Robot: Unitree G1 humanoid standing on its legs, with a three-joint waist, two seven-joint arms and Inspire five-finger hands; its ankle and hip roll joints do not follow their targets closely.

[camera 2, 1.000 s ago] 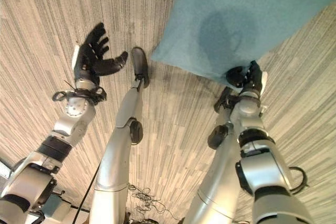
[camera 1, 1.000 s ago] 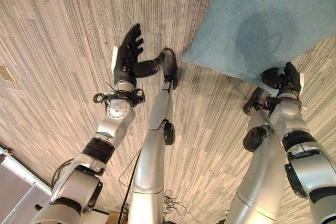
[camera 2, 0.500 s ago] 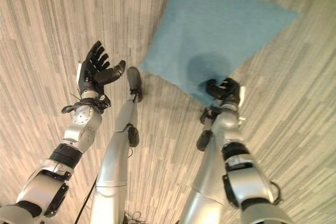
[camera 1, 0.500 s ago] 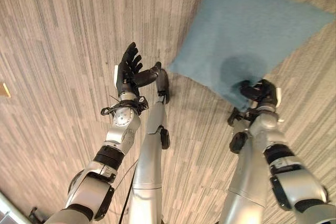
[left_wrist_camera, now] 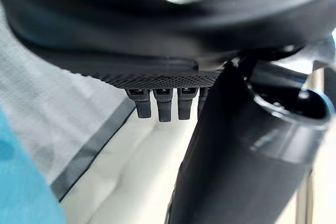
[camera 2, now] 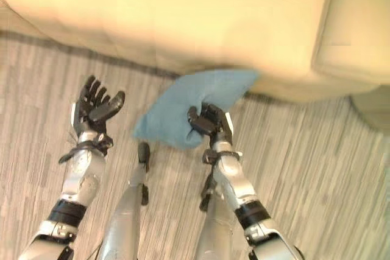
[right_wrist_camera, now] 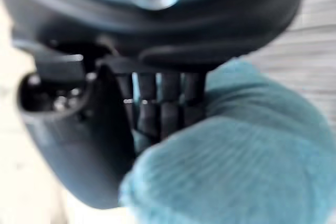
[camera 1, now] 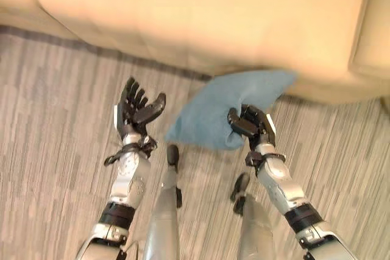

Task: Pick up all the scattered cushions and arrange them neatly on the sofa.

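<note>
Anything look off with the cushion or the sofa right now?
Nothing damaged. The blue cushion hangs bunched from the right hand, gripped at one edge, so it droops crooked in front of the cream sofa rather than lying on the seat. The left hand is open, holding nothing.

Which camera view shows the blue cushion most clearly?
The left eye view: the whole cushion, gripped by the right hand, before the sofa. The right eye view shows much the same; the wrist views show just parts.

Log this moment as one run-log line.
right hand: shut on blue cushion | left hand: open, idle | cushion: raised before sofa
</note>
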